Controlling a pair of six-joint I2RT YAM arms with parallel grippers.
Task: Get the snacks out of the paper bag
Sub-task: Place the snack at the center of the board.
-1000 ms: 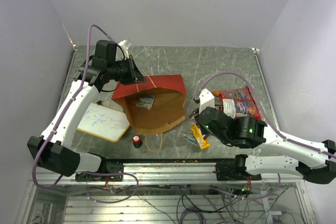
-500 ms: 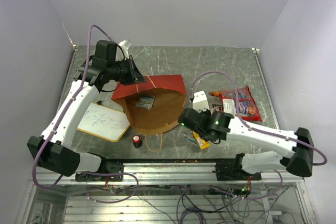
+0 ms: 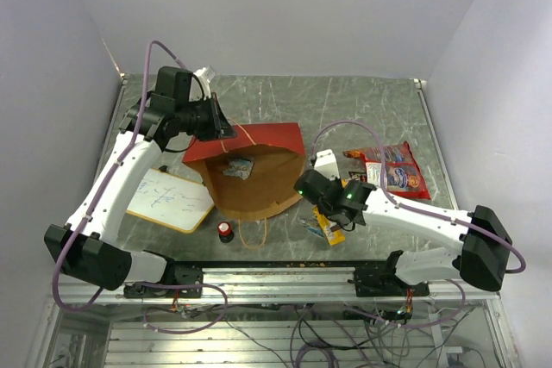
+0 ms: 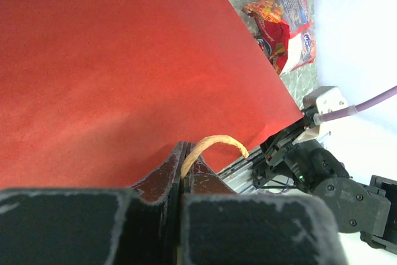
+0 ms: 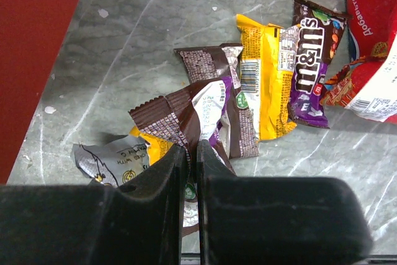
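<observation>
**Snacks (image 5: 248,103) mostly out, one packet left in bag**

Paper bag (image 3: 250,170) lies on its side mid-tabletop (image 3: 362,109), mouth toward the near edge. Only the top view looks inside: one packet (image 3: 239,167) on the kraft lining. L wrist cam shows mostly red bag wall, w/ L fingers (image 4: 158,181) together, clamped on the string handle (image 4: 214,144). R fingers (image 5: 167,178) nearly touching above small bars beside the bag; can't tell if anything is pinched. Chip bag (image 3: 397,168) sits toward the right edge, w/ yellow bar (image 5: 267,85) and M&M's packet (image 5: 313,54) close by.
</observation>
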